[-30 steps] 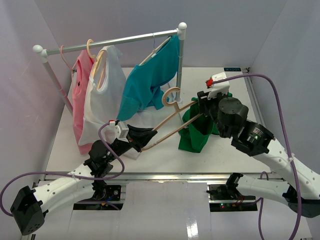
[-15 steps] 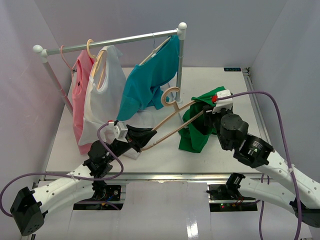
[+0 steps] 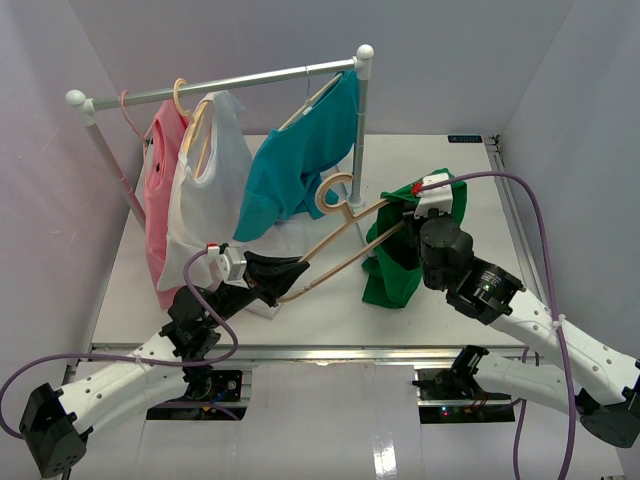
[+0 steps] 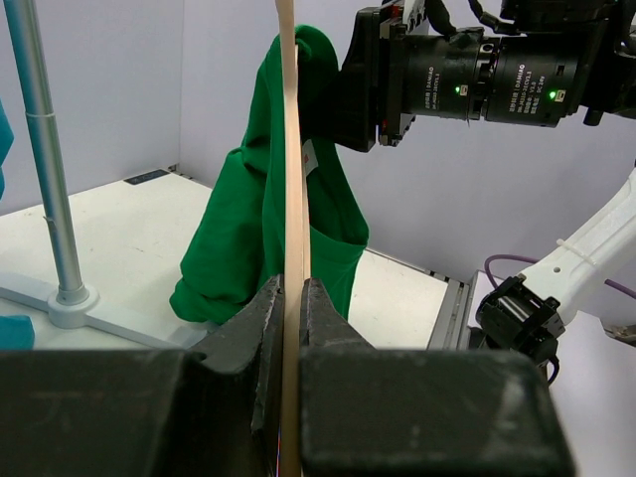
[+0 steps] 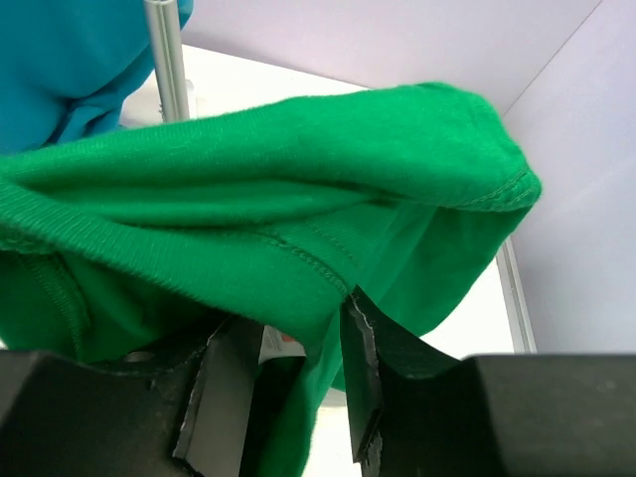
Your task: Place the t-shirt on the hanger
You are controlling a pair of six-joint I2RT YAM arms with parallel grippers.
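Two hands share this: the left hand [image 4: 291, 303] is clamped on one thin arm of the pale beige wooden hanger [image 4: 290, 149], above the white tabletop [image 3: 330, 310]. The right hand [image 5: 293, 373] pinches the bright green cloth t-shirt [image 3: 395, 270] at the hanger's far arm. Best to hold the hanger steady and draw the cloth along without snagging.

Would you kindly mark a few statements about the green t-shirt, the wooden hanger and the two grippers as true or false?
1. The left gripper is shut on the hanger. True.
2. A teal t-shirt hangs on the rack. True.
3. The t-shirt already hangs on the rack. False: it hangs bunched from the right gripper, which is shut on it.
4. The rack holds no pink garment. False: a pink shirt hangs near its left end.
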